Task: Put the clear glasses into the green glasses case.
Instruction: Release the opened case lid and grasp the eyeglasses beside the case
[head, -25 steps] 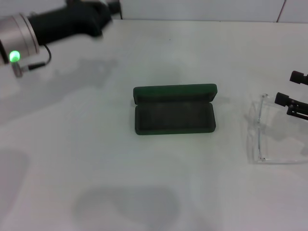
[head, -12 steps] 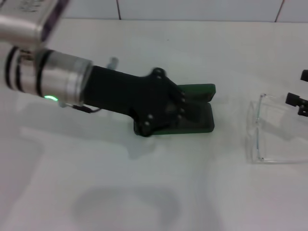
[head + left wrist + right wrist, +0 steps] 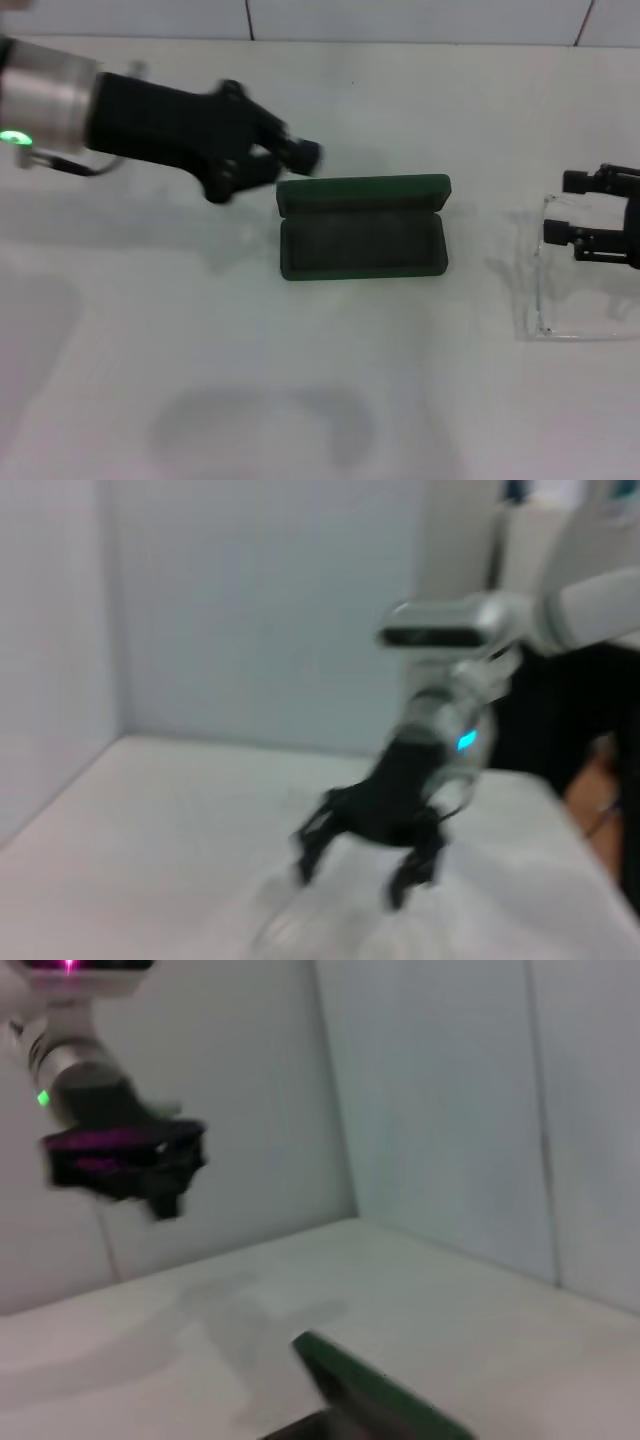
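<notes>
The green glasses case lies open in the middle of the white table, lid hinged up at the back, dark lining showing and nothing inside. The right wrist view catches only its lid edge. The clear glasses rest on the table to the case's right. My right gripper hovers open over their end nearest the case, one finger behind and one in front; the left wrist view shows this gripper from afar. My left gripper hangs just behind the case's left back corner, also in the right wrist view.
The white table stretches around the case, with a tiled wall behind it. The left arm's silver and black forearm reaches in from the left above the table.
The left arm swung in over the case half a second ago and has since pulled back to its left rear corner. The right gripper has moved left, over the glasses.
</notes>
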Controlling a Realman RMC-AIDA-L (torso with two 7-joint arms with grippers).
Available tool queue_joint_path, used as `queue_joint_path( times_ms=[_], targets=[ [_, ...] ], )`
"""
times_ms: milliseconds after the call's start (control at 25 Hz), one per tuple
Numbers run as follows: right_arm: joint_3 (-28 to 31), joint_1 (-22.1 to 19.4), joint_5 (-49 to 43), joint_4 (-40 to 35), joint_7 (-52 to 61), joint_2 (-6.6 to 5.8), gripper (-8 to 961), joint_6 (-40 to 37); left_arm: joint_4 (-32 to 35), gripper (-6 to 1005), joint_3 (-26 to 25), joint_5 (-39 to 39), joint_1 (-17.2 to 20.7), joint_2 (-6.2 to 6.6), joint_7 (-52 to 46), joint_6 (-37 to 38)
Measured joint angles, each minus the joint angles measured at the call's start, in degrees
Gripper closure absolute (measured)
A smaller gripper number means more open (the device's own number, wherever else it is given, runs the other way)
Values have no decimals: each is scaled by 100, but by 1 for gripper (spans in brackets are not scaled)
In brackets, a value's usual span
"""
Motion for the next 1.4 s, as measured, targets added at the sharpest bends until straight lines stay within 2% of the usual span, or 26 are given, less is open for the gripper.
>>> queue_joint_path(
  times_ms=[80,120,200,360,440,520,640,720,880,1080,1240,1400],
  targets=[
    [-148,-18,-161,-370,409,40,276,-5,-136,995,0,-8,23,19,-43,-2],
    [-190,-23,-314,-611,658,73,276,-23,-436,994,0,-78,138,94,-165,-23],
    [-221,-31,-616,-1034,1073,149,276,-80,-487,992,0,-202,399,176,-284,-82],
    [-238,-10,-1154,-1891,1767,300,277,-332,-466,987,1,-314,744,192,-269,-150],
    [-238,-5,-1220,-2204,2032,318,277,-482,-466,985,1,-320,799,182,-262,-157],
    [-238,-4,-1248,-2560,2386,322,284,-699,-461,983,2,-351,1067,117,-262,-254],
    [-240,15,-1300,-2989,2757,315,287,-1028,-428,975,1,-400,1172,85,-277,-309],
    [-228,7,-1370,-3221,2914,308,288,-1130,-197,969,1,-515,1416,16,-276,-407],
    [-183,-4,-1654,-3678,3173,277,289,-1162,-145,958,1,-587,1543,10,-260,-427],
    [-175,67,-2332,-4292,3859,261,290,-1193,-141,942,1,-797,1692,64,-287,-403],
    [-214,213,-2995,-4696,4433,311,291,-1398,-135,932,0,-768,1658,70,-287,-395],
    [-243,369,-3255,-4936,4873,331,292,-1595,-128,932,1,-658,1637,54,-289,-398]
  ],
)
